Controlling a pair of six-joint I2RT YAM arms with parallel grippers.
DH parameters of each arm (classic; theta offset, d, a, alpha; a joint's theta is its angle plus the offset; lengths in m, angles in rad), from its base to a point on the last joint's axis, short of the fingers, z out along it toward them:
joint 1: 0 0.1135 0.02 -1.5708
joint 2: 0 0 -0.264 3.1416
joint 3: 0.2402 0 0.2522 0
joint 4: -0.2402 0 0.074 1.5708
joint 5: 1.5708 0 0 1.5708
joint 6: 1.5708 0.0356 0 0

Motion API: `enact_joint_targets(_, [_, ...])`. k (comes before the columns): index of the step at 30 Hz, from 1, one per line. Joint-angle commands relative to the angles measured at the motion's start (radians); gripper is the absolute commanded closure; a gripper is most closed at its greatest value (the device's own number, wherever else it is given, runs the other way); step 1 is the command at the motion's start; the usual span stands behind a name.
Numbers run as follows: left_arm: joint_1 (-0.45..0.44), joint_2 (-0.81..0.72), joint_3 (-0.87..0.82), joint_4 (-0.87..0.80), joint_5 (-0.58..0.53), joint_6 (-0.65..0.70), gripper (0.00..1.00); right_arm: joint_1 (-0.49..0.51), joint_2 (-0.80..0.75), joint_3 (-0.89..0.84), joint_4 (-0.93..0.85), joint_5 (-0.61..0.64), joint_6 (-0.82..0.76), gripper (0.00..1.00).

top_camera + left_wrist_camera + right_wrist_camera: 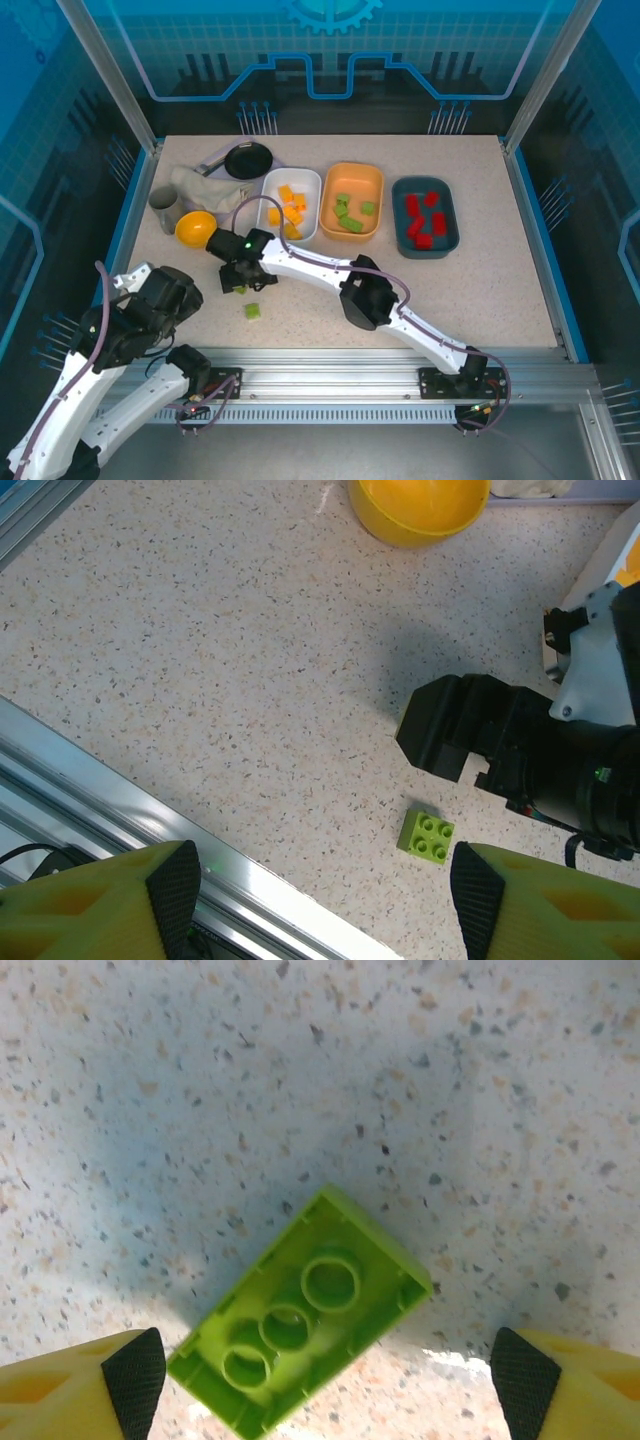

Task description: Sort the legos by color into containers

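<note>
Overhead: white tray (265, 205) holds yellow bricks (292, 208), orange tray (360, 178) green bricks (345, 212), teal tray (450, 238) red bricks (422, 225); two green strays (252, 311) lie on the table (500, 280). Nearly done. Left wrist: left pincer (322, 885) apart, near one stray (426, 836). Right wrist: right pincer (330, 1375) apart, straddling the upturned stray (300, 1325), unclamped. No writing legible.

The right arm (330, 278) reached toward ten o'clock, right hand (240, 282) open and pointing down. The left hand (320, 890), at seven o'clock, was open.
</note>
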Motion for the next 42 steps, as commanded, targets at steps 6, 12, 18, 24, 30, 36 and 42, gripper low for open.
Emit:
enact_joint_targets(6, [0.002, -0.005, 0.025, -0.008, 0.033, 0.053, 0.3, 0.025, 0.11, 0.088, -0.099, 0.146, 0.038, 0.24])
enact_joint_targets(12, [0.002, -0.004, 0.018, -0.001, 0.043, 0.046, 0.3, 0.026, 0.073, 0.009, -0.133, 0.201, 0.005, 0.48])
enact_joint_targets(18, [0.001, -0.002, -0.012, 0.044, 0.078, 0.038, 0.31, 0.019, 0.001, -0.105, -0.069, 0.216, -0.069, 0.73])
enact_joint_targets(24, [0.003, 0.0, -0.059, 0.116, 0.136, 0.031, 0.31, 0.015, -0.145, -0.208, 0.013, 0.246, -0.175, 0.82])
enact_joint_targets(30, [0.002, 0.048, -0.127, 0.307, 0.276, 0.078, 0.3, -0.022, -0.413, -0.41, 0.096, 0.309, -0.233, 0.82])
enact_joint_targets(36, [0.001, 0.223, -0.16, 0.577, 0.462, 0.133, 0.31, -0.173, -0.62, -0.621, 0.146, 0.309, -0.25, 0.82])
enact_joint_targets(42, [-0.008, 0.437, -0.087, 0.721, 0.518, 0.182, 0.31, -0.394, -0.618, -0.643, 0.2, 0.193, -0.305, 0.82])
